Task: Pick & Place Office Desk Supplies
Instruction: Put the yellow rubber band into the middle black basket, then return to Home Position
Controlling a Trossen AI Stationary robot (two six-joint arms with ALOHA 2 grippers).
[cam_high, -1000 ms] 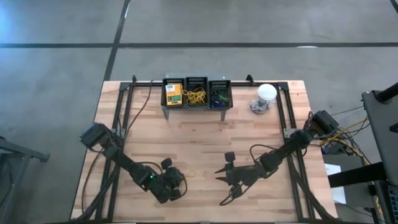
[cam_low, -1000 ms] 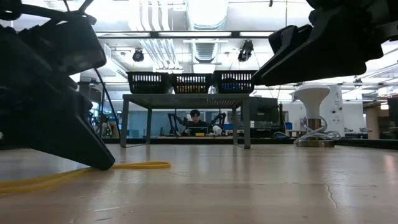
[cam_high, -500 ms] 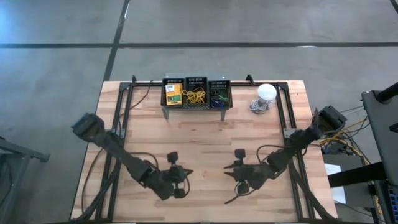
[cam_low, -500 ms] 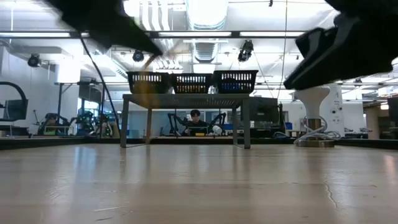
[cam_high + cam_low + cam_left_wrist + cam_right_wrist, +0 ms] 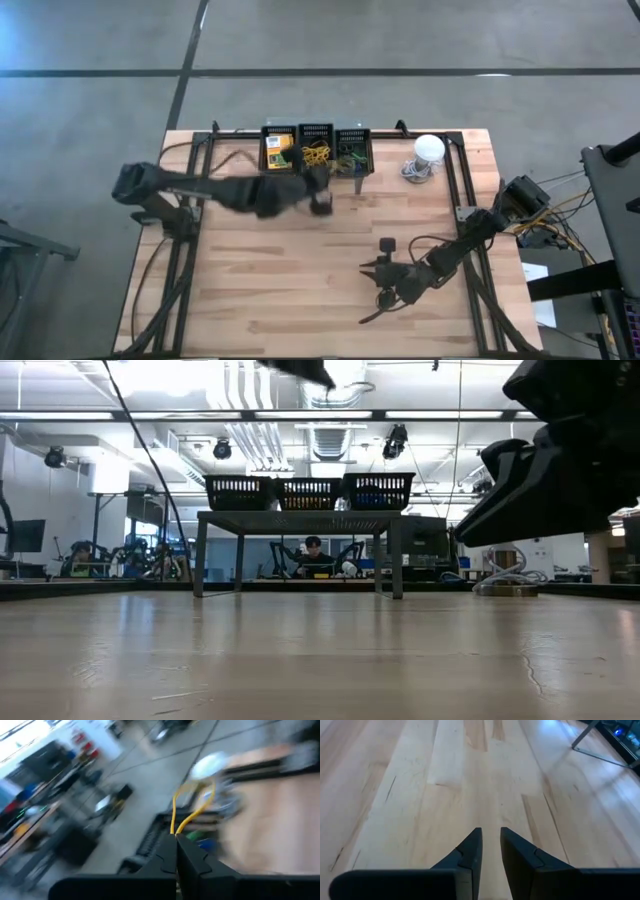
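Looking down, we see the wooden table point(image 5: 300, 260) with a grey shelf point(image 5: 316, 168) at its far edge carrying three black baskets point(image 5: 316, 148): crayon boxes in one, yellow rubber bands in the middle, darker items in the third. Our left gripper point(image 5: 321, 200) hangs just before that shelf, fingers pressed together on a yellow rubber band point(image 5: 192, 810). Our right gripper point(image 5: 490, 847) hovers low over bare wood, fingers narrowly apart, holding nothing.
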